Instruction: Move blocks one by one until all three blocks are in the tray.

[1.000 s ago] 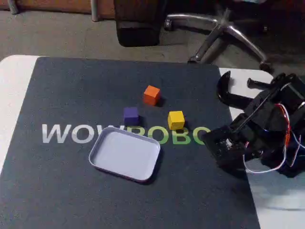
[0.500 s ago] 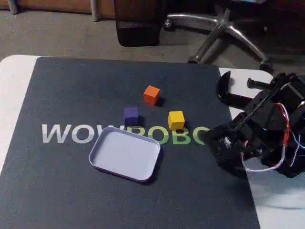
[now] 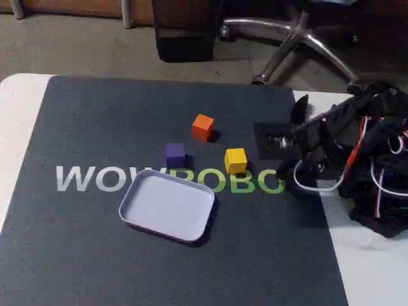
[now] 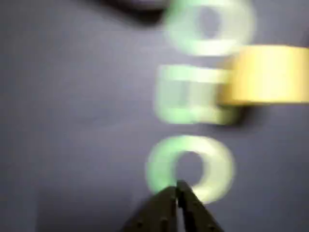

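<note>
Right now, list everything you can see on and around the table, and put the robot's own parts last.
yellow block: one, yellow, on the mat right of the others, nearest the arm
orange block: one, orange, farthest back on the mat
purple block: one, purple, just behind the tray
tray: one, pale lavender-white, front centre of the mat, holds no block
mat: one, dark, printed lettering, covers the white table
office chair base: one, chrome, on the floor behind
gripper: one, black, fingertips together, over the green lettering

The pincer (image 4: pixel 176 189) hangs empty above the mat, fingertips pressed together, arm reaching leftward.
</note>
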{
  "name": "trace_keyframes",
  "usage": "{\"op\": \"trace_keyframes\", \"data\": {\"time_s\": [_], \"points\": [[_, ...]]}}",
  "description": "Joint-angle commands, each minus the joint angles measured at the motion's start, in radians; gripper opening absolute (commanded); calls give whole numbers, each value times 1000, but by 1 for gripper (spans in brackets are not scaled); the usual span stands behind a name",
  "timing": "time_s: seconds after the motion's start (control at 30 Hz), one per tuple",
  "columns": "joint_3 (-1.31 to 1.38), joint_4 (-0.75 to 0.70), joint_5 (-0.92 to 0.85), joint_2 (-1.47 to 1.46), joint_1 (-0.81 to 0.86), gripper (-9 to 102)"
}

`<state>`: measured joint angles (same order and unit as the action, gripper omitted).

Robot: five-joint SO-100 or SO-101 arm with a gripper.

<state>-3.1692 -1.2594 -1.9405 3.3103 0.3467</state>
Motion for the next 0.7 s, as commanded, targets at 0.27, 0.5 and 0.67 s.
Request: {"op": "trace_keyframes", "data": {"time_s": [0.27, 0.5, 0.67], "points": [[91, 202, 20, -3, 75, -8], [175, 193, 92, -3, -5, -3], [126, 236, 83, -3, -17, 0]]}}
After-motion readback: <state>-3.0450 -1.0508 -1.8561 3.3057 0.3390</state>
